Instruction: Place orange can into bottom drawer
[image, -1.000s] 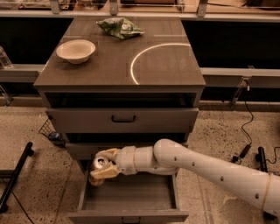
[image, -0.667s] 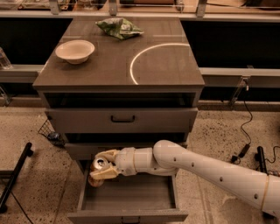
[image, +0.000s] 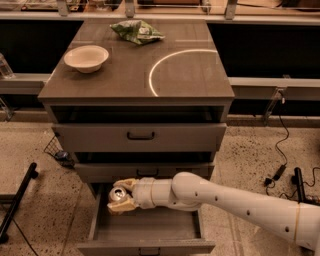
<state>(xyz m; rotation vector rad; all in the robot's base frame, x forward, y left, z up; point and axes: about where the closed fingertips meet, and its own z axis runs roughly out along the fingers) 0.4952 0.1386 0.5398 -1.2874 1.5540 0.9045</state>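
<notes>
We see the gripper (image: 121, 196) at the end of a long white jointed arm (image: 235, 202) that reaches in from the lower right, down in front of the grey wood-grain table (image: 200, 75) with its three drawers. Its pale tan fingers (image: 124, 184) are closed narrowly around the orange can (image: 117, 194), a small orange-brown drink can with a silver top and pull tab. One finger lies against the can's far side and the other against its near side. The can's silver top is turned up toward the camera. The can sits inside the opening of the bottom drawer (image: 150, 227), the lowest and deepest grey drawer, which is pulled well out and shows a plain grey floor. The can is in the drawer's rear left part, just below the front of the middle drawer (image: 100, 172). We cannot tell whether its base touches the drawer floor. Above, the top drawer (image: 90, 137) carries a black handle, and a dark gap runs over its front. On the table top a shallow cream-coloured round bowl (image: 86, 57) stands near the left edge. A crumpled green snack bag (image: 136, 31) lies behind it toward the back, apart from the bowl. A bright arc of light (image: 150, 80) curves across the right half of the table top. On the speckled floor (image: 250, 160) to the right lie dark cables (image: 281, 167), and a black stand leg (image: 17, 202) slants at the left.
</notes>
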